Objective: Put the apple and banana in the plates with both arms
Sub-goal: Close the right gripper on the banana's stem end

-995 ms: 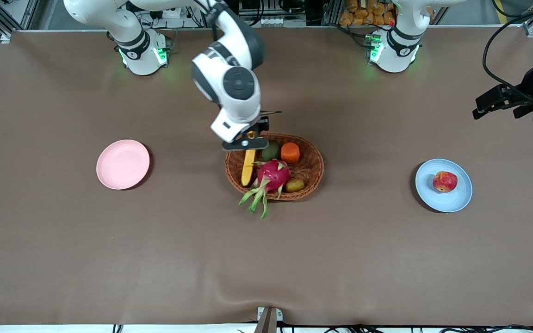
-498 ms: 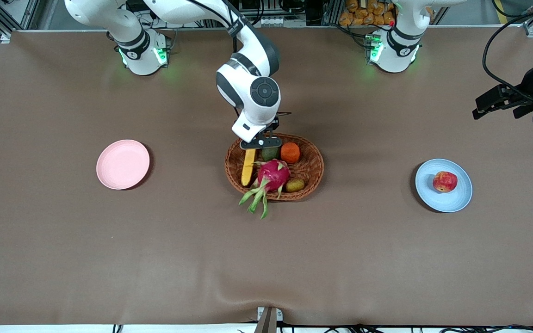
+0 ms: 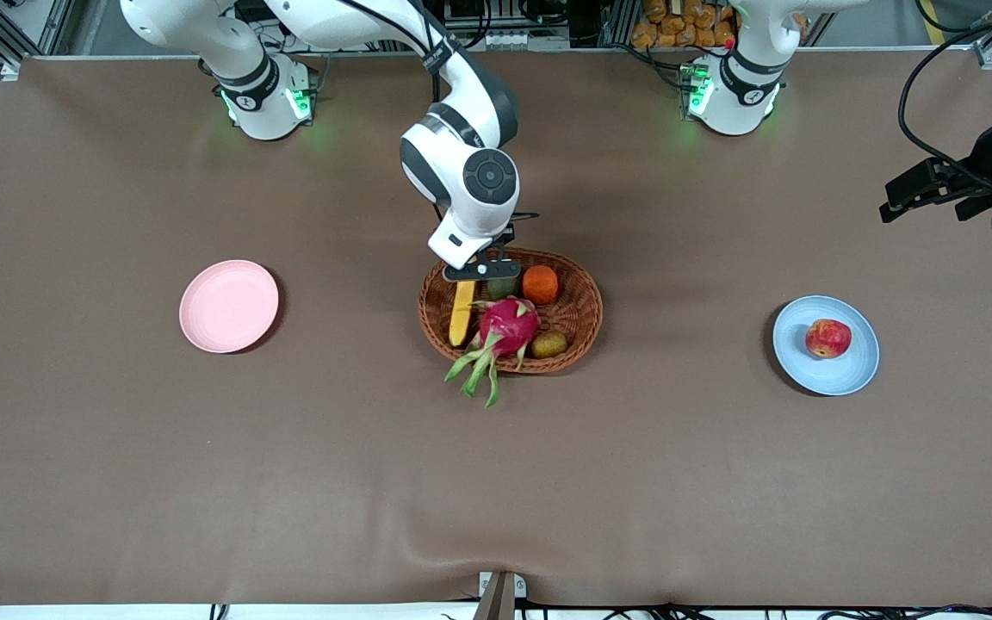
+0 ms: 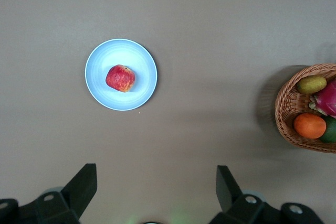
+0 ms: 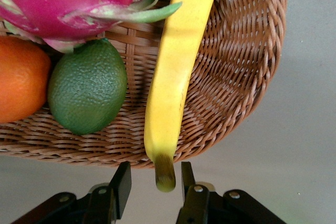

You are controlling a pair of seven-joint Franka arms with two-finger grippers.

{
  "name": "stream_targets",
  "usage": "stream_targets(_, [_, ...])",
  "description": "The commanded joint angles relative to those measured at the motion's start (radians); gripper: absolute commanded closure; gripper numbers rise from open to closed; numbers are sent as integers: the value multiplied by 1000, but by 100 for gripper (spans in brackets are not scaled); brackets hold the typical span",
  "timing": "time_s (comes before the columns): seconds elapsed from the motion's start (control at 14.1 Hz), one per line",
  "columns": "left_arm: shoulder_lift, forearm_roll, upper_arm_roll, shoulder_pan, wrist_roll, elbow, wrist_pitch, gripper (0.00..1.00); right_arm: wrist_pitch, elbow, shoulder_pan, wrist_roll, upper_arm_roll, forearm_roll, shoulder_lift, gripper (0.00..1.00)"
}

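The yellow banana (image 3: pixel 461 312) lies in the woven basket (image 3: pixel 586 331), its stem end poking over the rim toward the robots. My right gripper (image 3: pixel 472 271) is low at that rim. In the right wrist view its fingers (image 5: pixel 123 182) flank the stem of the banana (image 5: pixel 173 77) with a small gap on each side, so it is open. The apple (image 3: pixel 828 337) rests on the blue plate (image 3: pixel 849 370). The pink plate (image 3: pixel 229 306) is bare. My left gripper (image 3: pixel 901 202) waits open, high at the left arm's end, looking down on the apple (image 4: pixel 120 78).
The basket also holds a pink dragon fruit (image 3: pixel 509 325), an orange fruit (image 3: pixel 540 284), a green fruit (image 3: pixel 505 284) and a small brownish fruit (image 3: pixel 549 344). The dragon fruit's leaves hang over the rim nearest the front camera. Brown cloth covers the table.
My right arm came down to the basket's rim and its jaws narrowed around the banana's stem. The left arm, plates and apple have not moved.
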Motion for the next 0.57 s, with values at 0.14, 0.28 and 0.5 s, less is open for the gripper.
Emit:
stream_targets(0.14, [10, 17, -4, 4, 17, 15, -15, 0, -9, 7, 1, 8, -3, 9, 18, 67])
stream_targets(0.28, [10, 17, -4, 4, 17, 17, -15, 0, -13, 8, -1, 8, -3, 9, 18, 81])
stream_targets(0.5, [10, 17, -4, 2, 15, 17, -15, 0, -15, 10, -2, 10, -7, 9, 12, 100])
